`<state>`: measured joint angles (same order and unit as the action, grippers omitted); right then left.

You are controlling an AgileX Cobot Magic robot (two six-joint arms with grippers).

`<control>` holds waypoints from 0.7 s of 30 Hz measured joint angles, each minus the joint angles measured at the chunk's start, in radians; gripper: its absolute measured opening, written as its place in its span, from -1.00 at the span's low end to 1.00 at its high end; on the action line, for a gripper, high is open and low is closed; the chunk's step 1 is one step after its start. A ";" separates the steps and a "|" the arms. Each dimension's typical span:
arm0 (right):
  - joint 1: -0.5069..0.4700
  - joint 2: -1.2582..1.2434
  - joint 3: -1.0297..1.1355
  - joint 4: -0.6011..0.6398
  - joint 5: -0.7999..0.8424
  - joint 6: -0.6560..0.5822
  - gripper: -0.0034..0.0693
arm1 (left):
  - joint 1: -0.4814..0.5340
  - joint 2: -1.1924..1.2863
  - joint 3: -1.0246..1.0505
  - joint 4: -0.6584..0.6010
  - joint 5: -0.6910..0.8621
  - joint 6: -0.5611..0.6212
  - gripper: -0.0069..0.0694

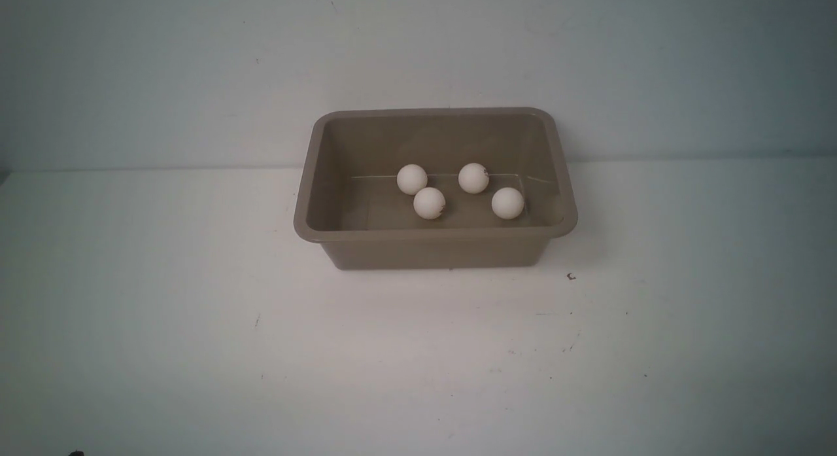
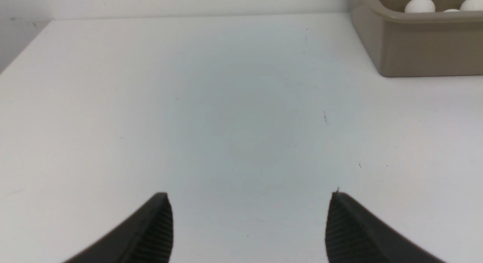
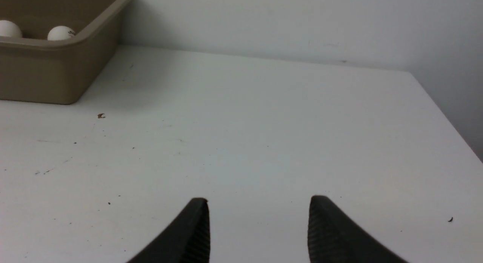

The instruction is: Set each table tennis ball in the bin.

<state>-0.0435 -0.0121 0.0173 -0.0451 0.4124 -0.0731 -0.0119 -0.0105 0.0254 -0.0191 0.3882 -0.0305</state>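
Four matte spheres in rounded tub

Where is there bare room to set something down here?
The table is bare left, right and in front of the bin. Inside, four table tennis balls crowd the middle; its left floor is free.

Count: four table tennis balls, all white. One bin. One counter. Two grippers.
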 joint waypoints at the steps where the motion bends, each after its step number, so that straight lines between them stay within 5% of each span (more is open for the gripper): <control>1: 0.000 0.000 0.000 -0.008 0.000 0.002 0.01 | 0.000 0.000 0.000 0.000 0.000 0.000 0.47; 21: 0.000 0.000 0.000 0.021 0.002 -0.073 0.01 | 0.000 0.000 0.000 0.000 0.000 0.000 0.47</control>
<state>-0.0435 -0.0121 0.0173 -0.0243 0.4139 -0.1458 -0.0119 -0.0105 0.0254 -0.0191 0.3882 -0.0305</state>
